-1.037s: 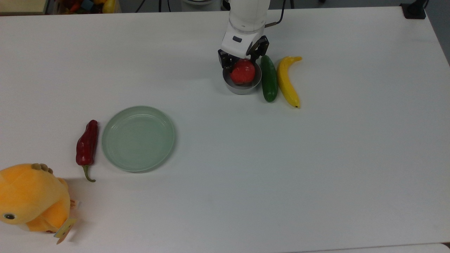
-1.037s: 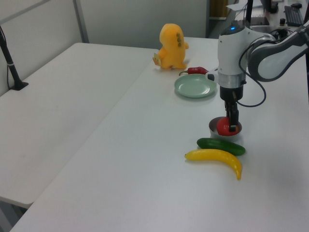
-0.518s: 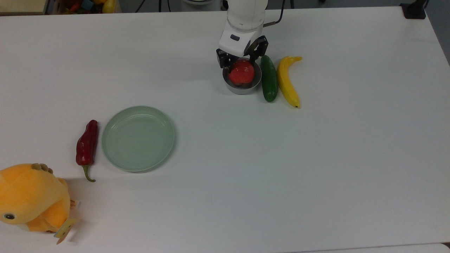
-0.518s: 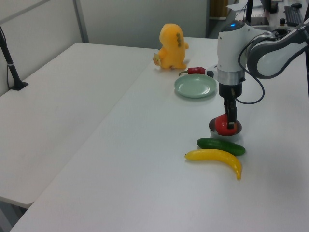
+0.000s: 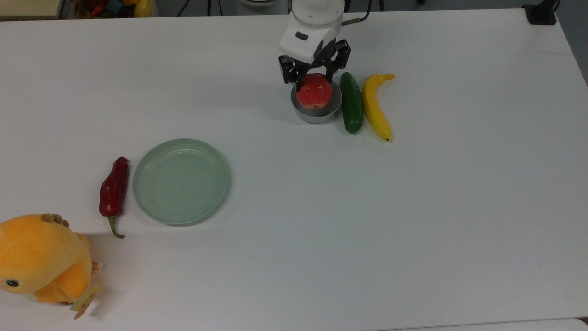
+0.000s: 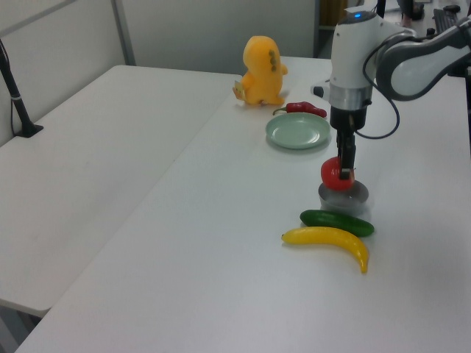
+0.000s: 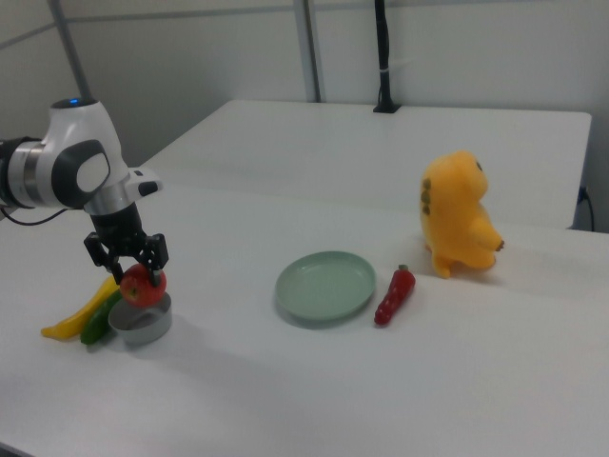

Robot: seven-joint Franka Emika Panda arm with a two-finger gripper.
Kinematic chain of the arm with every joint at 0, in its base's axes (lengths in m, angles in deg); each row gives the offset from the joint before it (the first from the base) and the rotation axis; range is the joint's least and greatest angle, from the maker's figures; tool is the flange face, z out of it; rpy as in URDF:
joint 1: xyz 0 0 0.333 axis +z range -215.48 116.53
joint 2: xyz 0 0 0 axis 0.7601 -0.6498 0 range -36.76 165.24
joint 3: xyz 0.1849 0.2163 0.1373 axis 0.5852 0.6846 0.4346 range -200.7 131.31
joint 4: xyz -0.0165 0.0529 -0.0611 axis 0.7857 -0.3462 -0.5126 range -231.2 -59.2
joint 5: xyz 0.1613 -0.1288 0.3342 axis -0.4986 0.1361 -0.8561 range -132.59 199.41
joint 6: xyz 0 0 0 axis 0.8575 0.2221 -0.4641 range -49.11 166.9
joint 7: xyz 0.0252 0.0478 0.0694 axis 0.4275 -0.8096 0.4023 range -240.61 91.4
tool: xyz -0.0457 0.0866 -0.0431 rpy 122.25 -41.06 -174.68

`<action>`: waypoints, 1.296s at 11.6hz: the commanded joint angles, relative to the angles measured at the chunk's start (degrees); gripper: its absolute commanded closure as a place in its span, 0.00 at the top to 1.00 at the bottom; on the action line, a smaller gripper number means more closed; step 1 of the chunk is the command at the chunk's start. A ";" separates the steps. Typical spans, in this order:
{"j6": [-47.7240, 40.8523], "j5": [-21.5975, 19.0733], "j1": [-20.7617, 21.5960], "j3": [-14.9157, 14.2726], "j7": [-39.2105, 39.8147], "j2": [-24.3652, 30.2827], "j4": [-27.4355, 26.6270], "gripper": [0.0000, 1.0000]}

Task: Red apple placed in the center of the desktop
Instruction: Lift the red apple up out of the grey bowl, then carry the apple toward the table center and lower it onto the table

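Note:
My gripper (image 5: 314,76) (image 6: 343,168) (image 7: 133,271) is shut on the red apple (image 5: 314,92) (image 6: 335,174) (image 7: 142,286) and holds it just above a small grey bowl (image 5: 317,112) (image 6: 344,198) (image 7: 141,324). The apple hangs clear of the bowl's rim in the left view. All this is at the far middle of the white desktop (image 5: 344,220) (image 6: 221,243) (image 7: 381,381) in the top view.
A green cucumber (image 5: 351,103) and a yellow banana (image 5: 375,106) lie just right of the bowl in the top view. A pale green plate (image 5: 181,180), a dark red chili pepper (image 5: 113,188) and an orange plush toy (image 5: 41,259) sit at the top view's left.
The gripper has risen with the apple, lifting it out of the grey bowl where it sat a second ago. Nothing else has moved.

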 commanded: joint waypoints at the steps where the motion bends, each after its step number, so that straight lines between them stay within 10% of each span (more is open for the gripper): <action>1: -8.55 -1.30 -1.13 -0.64 -0.34 1.71 4.41 0.12; 8: -27.88 -5.15 -1.75 -11.79 -0.34 1.28 15.83 0.12; 15: -46.70 -10.18 -5.87 -18.40 -0.43 -18.29 29.36 0.09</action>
